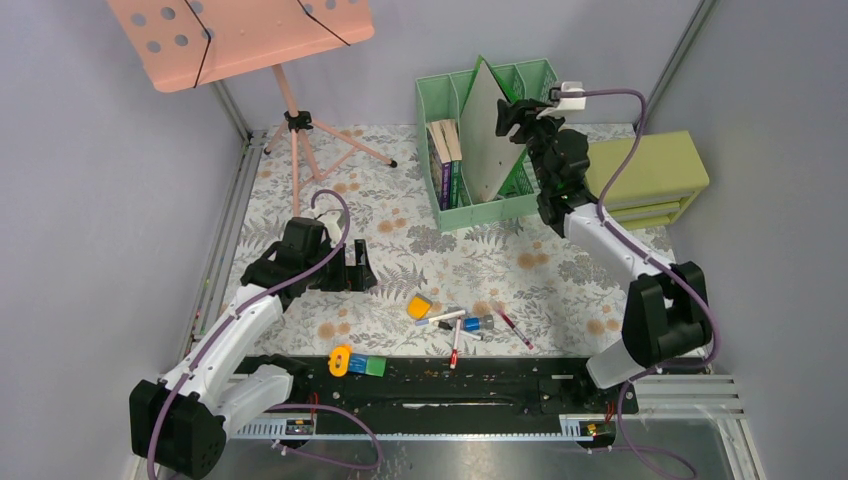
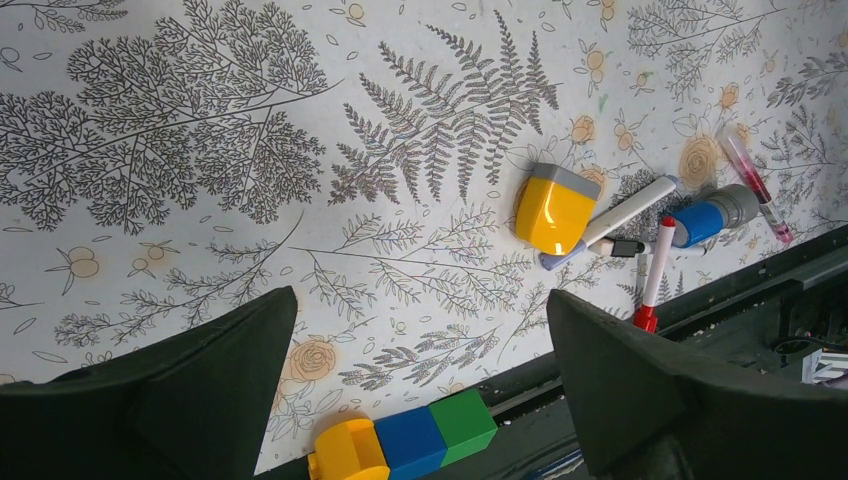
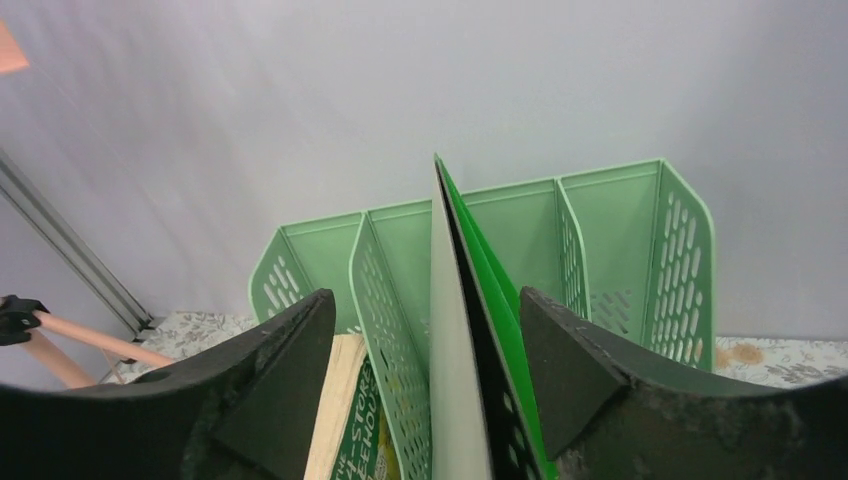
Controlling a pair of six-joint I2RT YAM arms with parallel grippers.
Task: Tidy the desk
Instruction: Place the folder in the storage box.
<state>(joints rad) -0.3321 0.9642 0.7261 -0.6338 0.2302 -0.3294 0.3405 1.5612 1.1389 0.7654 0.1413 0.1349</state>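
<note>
**Gripper and Desk Status**

Left gripper [image 2: 422,298] stands wide and empty above the fern-print desk [image 1: 470,265]. Right gripper [image 3: 425,293] is parted astride an upright folder [image 3: 455,380] in the green file rack [image 3: 610,230] at the desk's far edge. The spine of the adjacent book [image 3: 355,430] partly reads "STOR" and "HOUS".
</note>
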